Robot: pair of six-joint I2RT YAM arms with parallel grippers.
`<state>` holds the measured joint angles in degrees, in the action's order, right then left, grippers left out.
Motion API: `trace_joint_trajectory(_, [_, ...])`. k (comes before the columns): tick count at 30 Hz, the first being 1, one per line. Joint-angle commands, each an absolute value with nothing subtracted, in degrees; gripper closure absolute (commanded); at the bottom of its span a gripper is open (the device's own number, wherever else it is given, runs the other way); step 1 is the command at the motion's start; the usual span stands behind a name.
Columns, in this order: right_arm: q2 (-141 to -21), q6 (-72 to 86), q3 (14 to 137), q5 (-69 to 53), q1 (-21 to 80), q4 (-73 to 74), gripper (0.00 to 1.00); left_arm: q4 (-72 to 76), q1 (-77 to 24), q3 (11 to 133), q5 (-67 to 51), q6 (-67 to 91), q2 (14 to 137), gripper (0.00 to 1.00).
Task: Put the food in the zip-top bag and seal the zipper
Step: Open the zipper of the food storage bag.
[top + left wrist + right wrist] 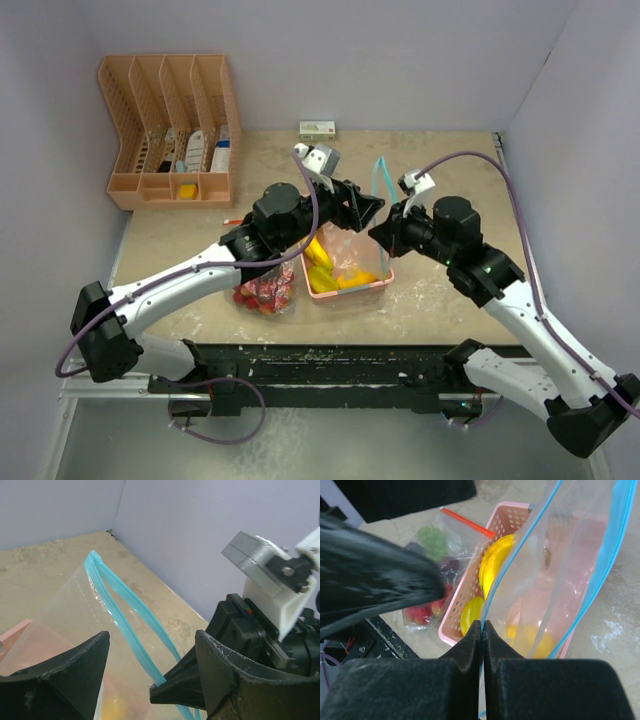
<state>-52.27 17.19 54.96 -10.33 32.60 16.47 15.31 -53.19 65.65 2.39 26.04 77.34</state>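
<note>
The clear zip-top bag point(372, 215) with a blue zipper point(125, 607) hangs upright over the pink basket point(352, 287). My right gripper point(482, 626) is shut on one rim of the bag's mouth, and its fingertips point(172, 687) also show in the left wrist view. My left gripper point(152, 662) is open, its fingers point(75, 672) on either side of the zipper strips without touching them. Yellow bananas point(492, 565) lie in the basket point(512, 517). A yellow piece point(535, 642) shows through the bag. Strawberries point(420, 612) and green pieces point(432, 540) sit in a second bag point(265, 290).
An orange desk organizer point(170, 130) stands at the back left, and a small white box point(317, 128) lies against the back wall. Walls close in the table on three sides. The second bag, with a red zipper point(467, 522), lies left of the basket near the front edge.
</note>
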Motion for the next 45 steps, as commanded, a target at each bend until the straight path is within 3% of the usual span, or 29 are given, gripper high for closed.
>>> trace_joint_trajectory(1, [-52.2, 15.6, 59.5, -7.8, 34.2, 14.0, 1.00, 11.2, -52.8, 71.2, 4.4, 27.6, 79.2, 0.28])
trace_joint_trajectory(7, [-52.8, 15.2, 60.1, -6.6, 35.9, 14.0, 1.00, 5.7, -52.7, 74.9, 4.7, 28.0, 81.8, 0.37])
trace_joint_trajectory(18, [-53.5, 14.8, 60.8, -3.7, 39.5, 14.6, 1.00, 3.9, -52.7, 75.8, 4.6, 28.5, 84.3, 0.39])
trace_joint_trajectory(19, [-53.3, 14.8, 60.8, -3.3, 39.7, 14.5, 1.00, 4.0, -52.7, 75.4, 4.9, 28.4, 84.1, 0.41])
trace_joint_trajectory(29, [-52.4, 14.6, 60.8, -0.1, 39.9, 16.2, 1.00, 4.4, -52.7, 71.0, 5.4, 26.3, 80.7, 1.00])
trace_joint_trajectory(35, [-51.6, 14.3, 61.6, 1.1, 40.0, 17.5, 1.00, 6.0, -52.3, 67.3, 8.1, 25.7, 78.5, 1.00])
trace_joint_trajectory(36, [-51.5, 14.0, 62.1, 1.6, 40.0, 18.3, 0.91, 6.1, -52.3, 67.0, 8.5, 25.2, 78.2, 1.00])
trace_joint_trajectory(38, [-50.9, 13.7, 62.6, 2.5, 40.0, 19.0, 0.58, 5.6, -52.3, 66.5, 10.3, 24.0, 77.5, 1.00])
trace_joint_trajectory(40, [-49.5, 13.8, 62.9, 2.9, 40.0, 18.8, 0.39, 5.2, -52.2, 65.8, 12.1, 23.0, 76.8, 1.00])
trace_joint_trajectory(41, [-48.7, 14.1, 62.9, 3.2, 40.0, 18.5, 0.34, 5.2, -52.2, 65.4, 13.0, 22.6, 76.3, 1.00])
trace_joint_trajectory(45, [-48.1, 16.0, 63.3, 8.2, 39.9, 18.4, 0.33, 5.4, -52.2, 64.4, 14.1, 21.9, 74.5, 1.00])
